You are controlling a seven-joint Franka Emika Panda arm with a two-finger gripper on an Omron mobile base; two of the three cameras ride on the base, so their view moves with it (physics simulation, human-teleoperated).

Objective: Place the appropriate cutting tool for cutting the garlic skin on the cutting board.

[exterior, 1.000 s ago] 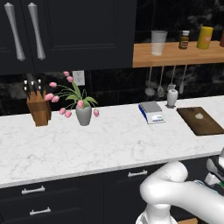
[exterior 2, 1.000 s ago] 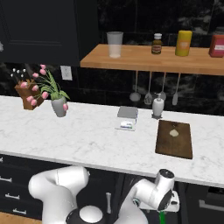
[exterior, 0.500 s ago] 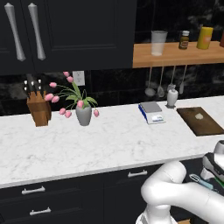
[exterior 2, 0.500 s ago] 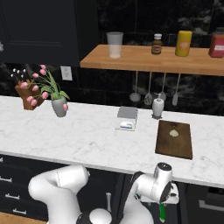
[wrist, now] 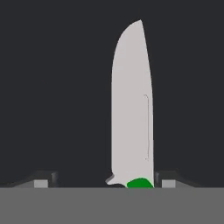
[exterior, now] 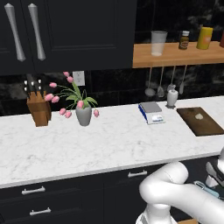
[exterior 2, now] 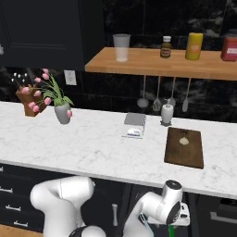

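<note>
On your left stand the knife block (exterior: 37, 109) and flowers (exterior: 78, 105). Further right, the board (exterior 2: 184, 147) lies on the surface (exterior 2: 92, 148) with the garlic (exterior 2: 184, 140) on it. Your tool (wrist: 105, 180), low before the cabinets, is open around the green-handled knife (wrist: 131, 105), blade pointing away from the hand.

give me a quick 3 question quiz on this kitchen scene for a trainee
1. True or false: the garlic lies on the cutting board.
2. What stands nearest the knife block? A) flower vase B) white shaker C) blue-and-white slab
3. Fill in: in the hand view, the cutting tool between the gripper's fingers has a pale blade and a ____ handle.

Key: 1 true; 2 A; 3 green.
</note>
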